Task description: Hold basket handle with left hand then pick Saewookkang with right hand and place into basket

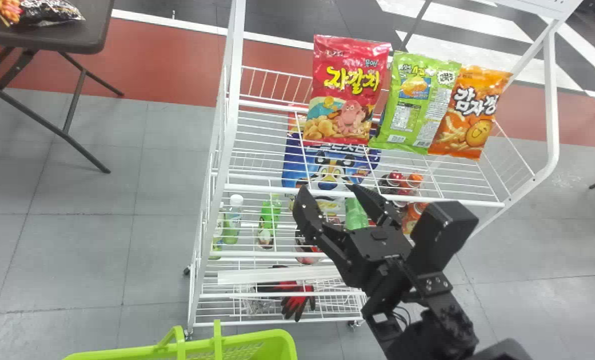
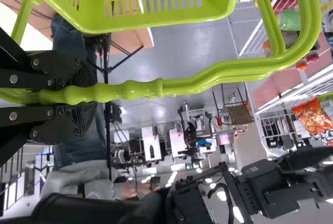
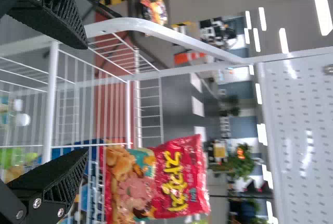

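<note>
Right gripper (image 1: 329, 194) is raised before the white wire rack (image 1: 232, 90), its two black fingers spread wide apart, short of the upper basket shelf and its snack bags. Left gripper (image 2: 87, 95) has the wavy grip of the lime-green handle (image 2: 208, 75) clamped between its fingers, and the plastic basket (image 1: 272, 334) that the handle belongs to sits at the bottom left of the head view, near the foot of the rack. Up on the top shelf three bags stand side by side: a red one with a pink octopus (image 1: 347, 115), a light-green one (image 1: 412, 105) in the middle and an orange one with a smiling potato (image 1: 470, 112) on the right. Which of them, if any, is the Saewookkang, I cannot tell. Lower down, the rack holds a blue cereal bag with a tiger (image 1: 327, 167), a white-capped bottle (image 1: 233, 220), several cans (image 1: 410, 182) and, near the bottom, red-and-black gloves (image 1: 296, 300). Off to the left, a dark snack bag (image 1: 52, 13) lies on a folding table (image 1: 80, 46).
</note>
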Motion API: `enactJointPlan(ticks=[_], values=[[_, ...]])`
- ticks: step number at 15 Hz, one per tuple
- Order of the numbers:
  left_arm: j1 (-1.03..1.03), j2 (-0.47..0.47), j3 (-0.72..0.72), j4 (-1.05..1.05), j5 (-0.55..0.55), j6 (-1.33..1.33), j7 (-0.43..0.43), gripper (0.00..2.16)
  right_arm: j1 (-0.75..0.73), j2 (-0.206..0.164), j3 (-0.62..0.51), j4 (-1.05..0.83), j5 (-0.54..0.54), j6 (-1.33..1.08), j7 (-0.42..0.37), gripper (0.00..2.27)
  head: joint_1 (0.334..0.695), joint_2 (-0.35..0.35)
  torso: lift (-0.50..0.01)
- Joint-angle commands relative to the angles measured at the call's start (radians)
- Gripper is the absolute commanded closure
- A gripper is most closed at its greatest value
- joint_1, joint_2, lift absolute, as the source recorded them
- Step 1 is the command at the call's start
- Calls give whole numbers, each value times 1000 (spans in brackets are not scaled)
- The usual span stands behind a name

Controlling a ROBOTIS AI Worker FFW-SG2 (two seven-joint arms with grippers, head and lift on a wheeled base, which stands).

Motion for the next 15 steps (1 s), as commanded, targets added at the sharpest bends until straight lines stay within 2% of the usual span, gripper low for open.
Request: enactJointPlan(ticks=[1, 4, 15], values=[[0, 5, 1, 7, 0, 0, -18, 1818, 49, 5, -8, 51, 7, -182, -17, 113, 695, -350, -19], [0, 8, 1, 11, -3, 3, -23, 1818, 101, 11, -38, 71, 28, -317, -42, 113, 695, -350, -19], [18, 18, 1, -9, -7, 3, -26, 1821, 126, 14, -26, 61, 30, -327, -62, 113, 695, -350, -19]])
